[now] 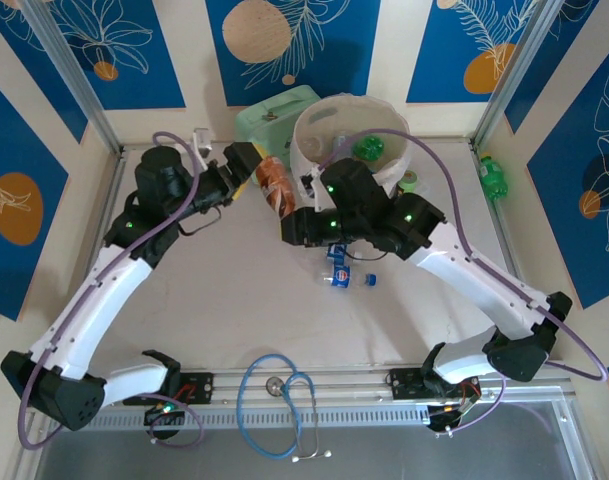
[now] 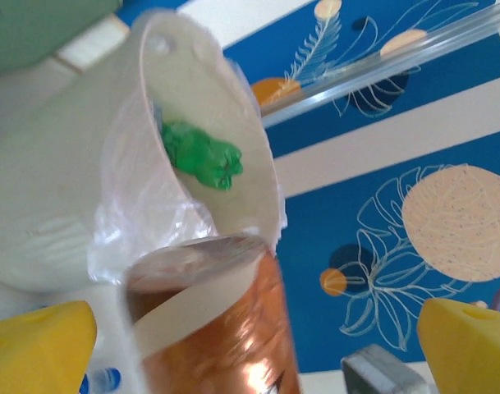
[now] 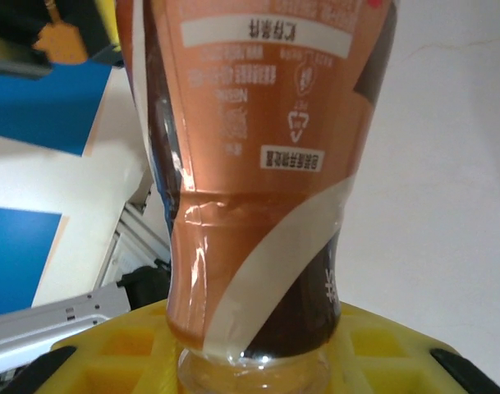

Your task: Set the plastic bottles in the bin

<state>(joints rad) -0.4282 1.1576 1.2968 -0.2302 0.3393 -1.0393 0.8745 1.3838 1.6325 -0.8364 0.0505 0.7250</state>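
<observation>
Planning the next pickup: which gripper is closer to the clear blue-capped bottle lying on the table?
Right. The right gripper, shut on the orange bottle, hangs just beyond and left of the clear bottle; the left gripper is open, farther off near the bin.

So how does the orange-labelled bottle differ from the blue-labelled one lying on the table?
The orange-labelled bottle is lifted, gripped at its neck by the right tool; the blue-labelled bottle lies on its side on the table, untouched. The orange one wears a coppery wrap; the blue one is mostly clear. Both are outside the bin.
</observation>
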